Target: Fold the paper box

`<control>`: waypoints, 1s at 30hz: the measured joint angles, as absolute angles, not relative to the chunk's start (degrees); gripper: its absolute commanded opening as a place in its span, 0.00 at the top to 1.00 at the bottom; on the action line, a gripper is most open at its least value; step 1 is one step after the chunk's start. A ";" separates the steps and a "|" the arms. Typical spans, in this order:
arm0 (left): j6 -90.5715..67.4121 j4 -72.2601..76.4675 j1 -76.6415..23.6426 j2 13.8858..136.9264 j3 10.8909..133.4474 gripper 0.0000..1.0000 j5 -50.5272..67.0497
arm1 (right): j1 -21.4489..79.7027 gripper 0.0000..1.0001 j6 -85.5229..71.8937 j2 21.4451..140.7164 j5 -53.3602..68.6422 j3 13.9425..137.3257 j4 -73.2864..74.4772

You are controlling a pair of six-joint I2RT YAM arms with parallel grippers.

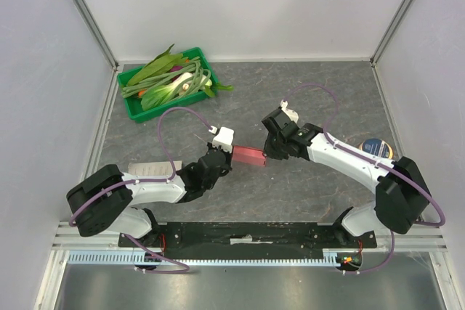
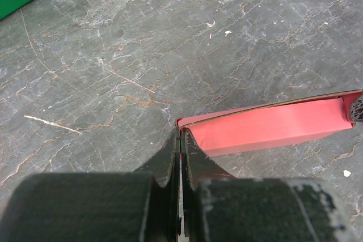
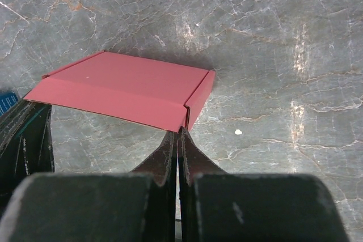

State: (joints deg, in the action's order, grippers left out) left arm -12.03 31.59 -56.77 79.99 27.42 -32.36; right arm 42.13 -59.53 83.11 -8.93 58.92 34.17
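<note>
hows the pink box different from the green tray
The box is pink-red and smaller; the tray is green and larger. The box is pinched between the left gripper and right gripper mid-table; the tray sits untouched at the far left. The tray holds greens; nothing shows in the box. Both are rectangular.

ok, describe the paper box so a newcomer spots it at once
Start at the grey stone-look table and find its middle, where the left end effector and right end effector face each other. The paper box is the low cardboard piece pinched between them. It is the only pink-red thing; the tray at the far left is green.
</note>
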 measured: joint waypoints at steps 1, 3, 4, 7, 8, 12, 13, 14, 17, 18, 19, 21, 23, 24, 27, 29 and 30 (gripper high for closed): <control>-12.03 31.59 -56.77 79.99 27.42 0.98 -32.42 | 42.13 1.00 -59.46 83.07 -8.95 58.83 34.04; -12.03 31.59 -56.77 79.99 27.42 0.98 -32.47 | 42.13 1.00 -58.81 83.07 -9.06 58.74 33.82; -12.03 31.59 -56.77 79.99 27.42 0.98 -32.47 | 42.13 1.00 -58.13 83.07 -9.08 58.74 33.78; -12.03 31.59 -56.77 80.01 27.42 0.98 -32.49 | 42.15 1.00 -55.27 83.07 -9.15 58.74 33.58; -12.03 31.57 -56.77 80.01 27.42 0.98 -32.49 | 42.17 1.00 -54.00 83.05 -9.21 58.74 33.47; -12.05 31.62 -57.06 80.01 27.42 0.98 -32.42 | 42.26 1.00 -50.04 82.87 -10.37 58.74 33.45; -12.05 31.62 -57.23 80.01 27.42 0.98 -32.40 | 42.26 1.00 -49.32 82.81 -10.70 58.74 33.56; -12.05 31.62 -57.39 80.01 27.44 0.98 -32.36 | 42.26 1.00 -48.60 82.76 -10.96 58.74 33.67; -12.05 31.66 -57.58 80.12 27.51 0.98 -32.27 | 42.28 1.00 -47.42 82.76 -11.38 58.74 33.71; -12.05 31.66 -57.63 80.16 27.57 0.98 -32.25 | 42.28 1.00 -47.09 82.76 -11.49 58.74 33.71; -12.05 31.64 -57.63 80.18 27.59 0.98 -32.25 | 42.28 1.00 -46.85 82.76 -11.53 58.74 33.71; -12.05 31.64 -57.63 80.20 27.59 0.98 -32.23 | 42.28 1.00 -46.48 82.78 -11.51 58.59 33.39; -12.05 31.62 -57.65 80.20 27.62 0.98 -32.23 | 42.26 1.00 -46.24 82.74 -11.49 58.15 32.49; -12.08 31.55 -57.65 80.20 27.66 0.98 -32.25 | 42.26 1.00 -46.06 82.56 -11.53 57.63 31.55; -12.25 31.07 -57.78 80.23 27.86 0.98 -32.47 | 42.39 1.00 -45.19 81.17 -12.19 55.16 28.21; -12.60 30.81 -57.89 80.20 27.97 0.98 -32.67 | 43.00 1.00 -44.21 79.75 -13.30 52.75 25.10; -12.80 30.59 -57.91 80.20 28.03 0.98 -32.75 | 43.46 1.00 -43.83 79.09 -14.04 51.55 23.59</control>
State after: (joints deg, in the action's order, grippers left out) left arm -12.80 30.59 -57.91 80.20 28.03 -32.75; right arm 43.46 -43.83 79.09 -14.04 51.55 23.59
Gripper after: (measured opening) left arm 0.025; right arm 0.006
